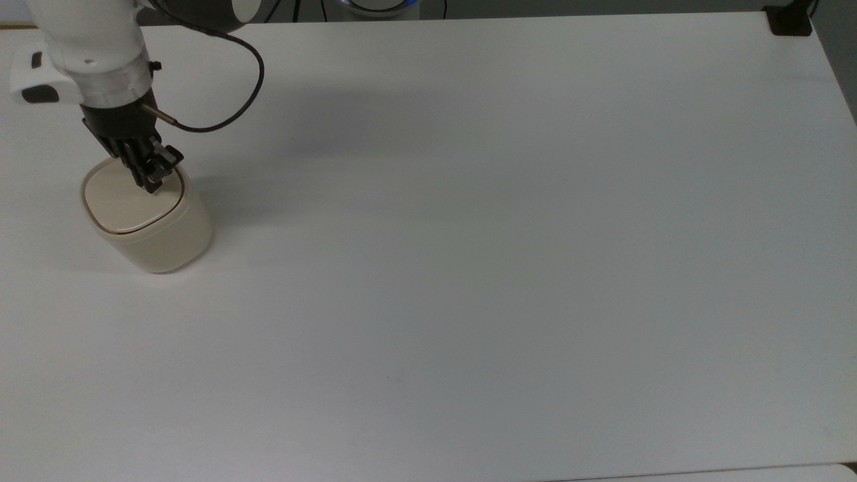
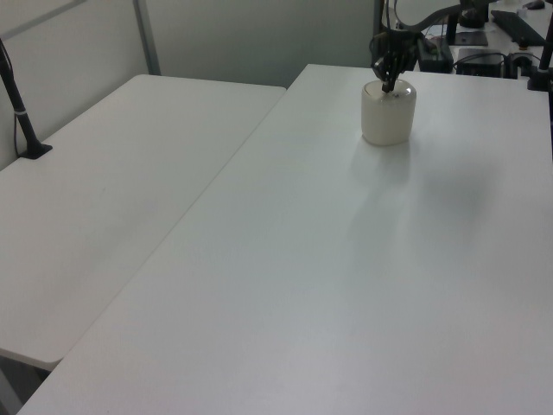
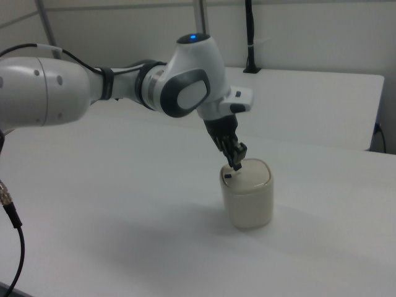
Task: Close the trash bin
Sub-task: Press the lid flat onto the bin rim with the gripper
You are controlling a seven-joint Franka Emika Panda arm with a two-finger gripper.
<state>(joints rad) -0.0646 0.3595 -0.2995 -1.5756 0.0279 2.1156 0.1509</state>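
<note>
Nearest you in the top view lies the bare front of the white table [image 1: 469, 301], which runs unbroken toward the far edge. In the left view a second white table [image 2: 104, 199] adjoins it along the left view's left side, carrying a black clamp post [image 2: 22, 112] at its outer edge.

Farther back, near the top view's left edge, you find the trash bin [image 1: 157, 234], a cream-beige rounded-square tub standing upright on the table. Its flat lid [image 1: 124, 201] lies level across the rim, outlined by a thin dark seam on all visible sides. In the left view the bin sits toward the far end of the table; in the right view it stands just below the arm's wrist.

Directly above the lid's far corner you see the gripper [image 1: 151, 182], its dark fingers drawn narrowly together with nothing between them, their tips touching or just clear of the lid surface; which of the two cannot be told. In the right view the tips meet the lid near a small dark mark at the rim [image 3: 228, 176].

Behind the gripper rises the white arm [image 3: 93, 86], with a black cable [image 1: 248, 87] looping from the wrist over the table.
</note>
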